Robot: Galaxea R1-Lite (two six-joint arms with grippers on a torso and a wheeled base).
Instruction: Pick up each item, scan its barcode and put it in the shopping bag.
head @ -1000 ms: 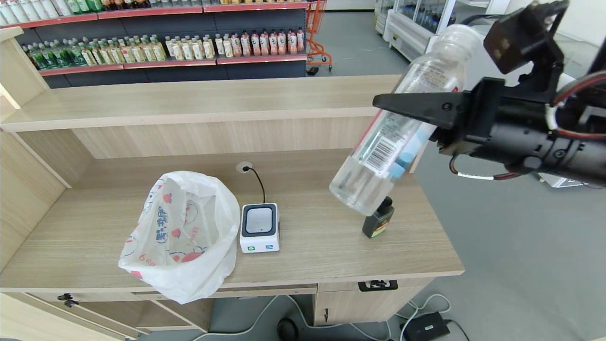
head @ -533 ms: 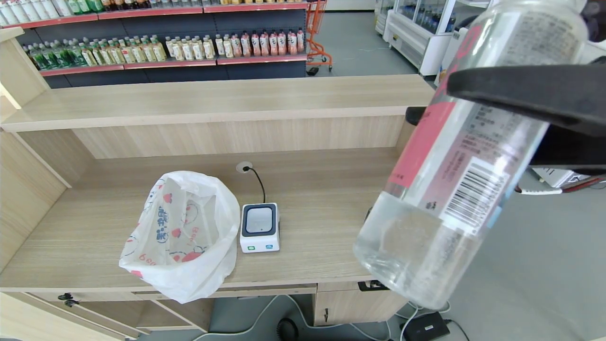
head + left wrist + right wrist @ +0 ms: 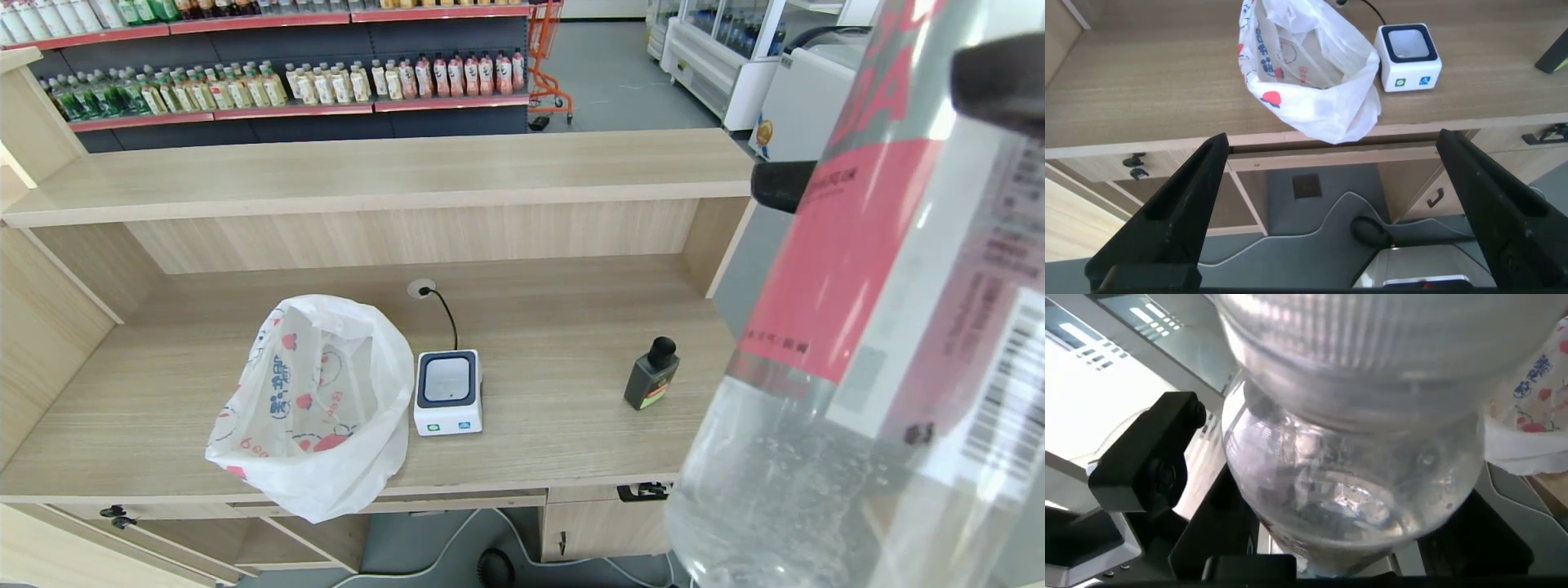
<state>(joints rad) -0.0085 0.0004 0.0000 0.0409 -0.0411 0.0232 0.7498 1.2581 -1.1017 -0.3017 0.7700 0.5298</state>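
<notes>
A clear plastic water bottle [image 3: 857,343] with a pink-and-white label hangs tilted, close in front of the head camera at the right. My right gripper [image 3: 865,131] is shut on it, one black finger on each side. In the right wrist view the bottle [image 3: 1355,416] is seen end-on. A white shopping bag [image 3: 314,400] with red print stands open on the counter's left half, and the white barcode scanner [image 3: 447,390] sits just beside it. A small dark bottle [image 3: 651,376] stands at the right. My left gripper [image 3: 1331,220] is open and empty, in front of the counter and above its top.
The wooden counter [image 3: 555,327] has a raised back ledge and a side wall at the left. The scanner's cable runs back to a hole in the counter. The left wrist view shows the bag [image 3: 1306,69], the scanner [image 3: 1409,55] and drawers under the counter.
My right gripper has carried the water bottle up and toward the head camera, so it looms much larger at the right. The small dark bottle is uncovered again. The bag and scanner have not moved.
</notes>
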